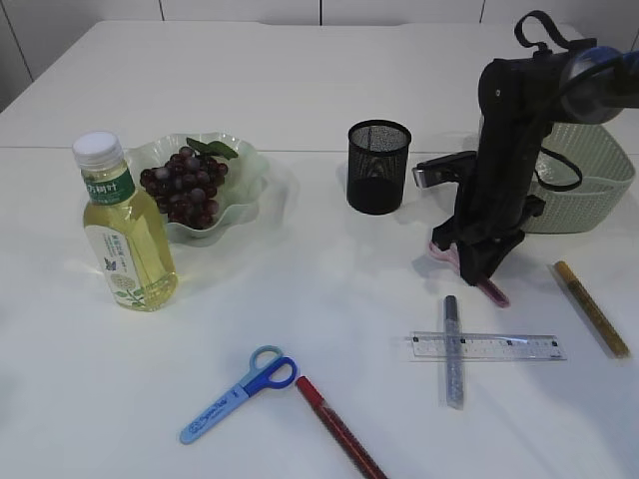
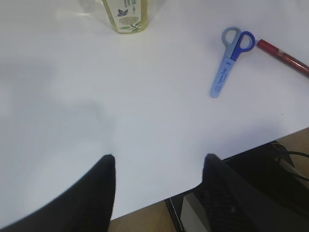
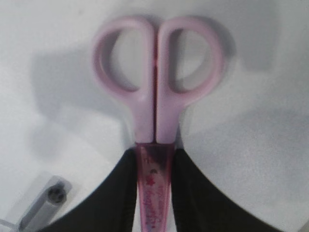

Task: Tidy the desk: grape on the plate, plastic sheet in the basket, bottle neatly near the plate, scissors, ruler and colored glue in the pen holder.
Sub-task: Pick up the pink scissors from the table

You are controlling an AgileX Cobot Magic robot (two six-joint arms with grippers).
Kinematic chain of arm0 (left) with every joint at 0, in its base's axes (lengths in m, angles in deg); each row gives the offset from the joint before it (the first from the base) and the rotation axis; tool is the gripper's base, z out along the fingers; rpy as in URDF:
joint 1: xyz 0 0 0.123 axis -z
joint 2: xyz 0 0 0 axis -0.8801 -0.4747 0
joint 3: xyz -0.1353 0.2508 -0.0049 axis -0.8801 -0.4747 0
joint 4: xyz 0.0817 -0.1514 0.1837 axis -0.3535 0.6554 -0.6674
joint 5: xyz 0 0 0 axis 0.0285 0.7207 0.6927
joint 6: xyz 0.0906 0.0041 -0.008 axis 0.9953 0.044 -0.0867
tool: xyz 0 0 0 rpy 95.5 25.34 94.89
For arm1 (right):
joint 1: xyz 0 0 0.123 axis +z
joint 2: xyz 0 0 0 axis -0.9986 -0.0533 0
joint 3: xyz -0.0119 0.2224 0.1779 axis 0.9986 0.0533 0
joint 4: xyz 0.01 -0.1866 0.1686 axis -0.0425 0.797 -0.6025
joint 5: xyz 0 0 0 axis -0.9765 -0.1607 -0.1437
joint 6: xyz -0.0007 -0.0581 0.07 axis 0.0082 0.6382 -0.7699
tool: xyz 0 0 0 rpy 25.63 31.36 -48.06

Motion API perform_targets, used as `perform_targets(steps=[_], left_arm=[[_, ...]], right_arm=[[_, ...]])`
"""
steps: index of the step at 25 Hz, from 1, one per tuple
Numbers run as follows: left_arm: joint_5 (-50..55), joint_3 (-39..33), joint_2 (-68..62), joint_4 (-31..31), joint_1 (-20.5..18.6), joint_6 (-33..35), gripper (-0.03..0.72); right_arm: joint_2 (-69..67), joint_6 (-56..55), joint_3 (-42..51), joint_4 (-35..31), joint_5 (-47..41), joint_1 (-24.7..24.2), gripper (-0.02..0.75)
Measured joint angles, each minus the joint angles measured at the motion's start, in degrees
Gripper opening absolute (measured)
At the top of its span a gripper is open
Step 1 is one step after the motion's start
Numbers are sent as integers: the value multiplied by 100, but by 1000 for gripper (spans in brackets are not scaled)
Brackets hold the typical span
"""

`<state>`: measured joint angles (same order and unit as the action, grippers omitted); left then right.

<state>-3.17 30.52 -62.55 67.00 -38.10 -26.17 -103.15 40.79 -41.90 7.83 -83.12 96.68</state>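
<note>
My right gripper (image 1: pixel 477 261) is shut on the pink scissors (image 3: pixel 157 82); its fingers press both sides of the red blade sheath, low at the table in front of the black mesh pen holder (image 1: pixel 379 167). Whether the scissors still rest on the table, I cannot tell. Blue scissors (image 1: pixel 240 392) and a red glue pen (image 1: pixel 339 429) lie at the front. A clear ruler (image 1: pixel 487 346) crosses a silver glue pen (image 1: pixel 452 349); a gold glue pen (image 1: pixel 592 307) lies to the right. Grapes (image 1: pixel 187 186) sit on the green plate (image 1: pixel 245 185), with the bottle (image 1: pixel 125 235) upright beside it. My left gripper (image 2: pixel 159 164) is open and empty over the table's front edge. The plastic sheet is out of view.
The pale green basket (image 1: pixel 589 180) stands at the back right behind my right arm. In the left wrist view the blue scissors (image 2: pixel 231 60), the red glue pen (image 2: pixel 282 56) and the bottle's base (image 2: pixel 126 17) lie ahead of the fingers. The silver pen's end (image 3: pixel 46 205) shows left of the right fingers.
</note>
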Motion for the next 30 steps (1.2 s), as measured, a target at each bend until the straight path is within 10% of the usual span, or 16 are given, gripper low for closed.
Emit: perform_targets(steps=[30], left_arm=[[9, 0, 0, 0, 0, 0, 415]], right_arm=[[1246, -488, 746, -224, -12, 4, 202]])
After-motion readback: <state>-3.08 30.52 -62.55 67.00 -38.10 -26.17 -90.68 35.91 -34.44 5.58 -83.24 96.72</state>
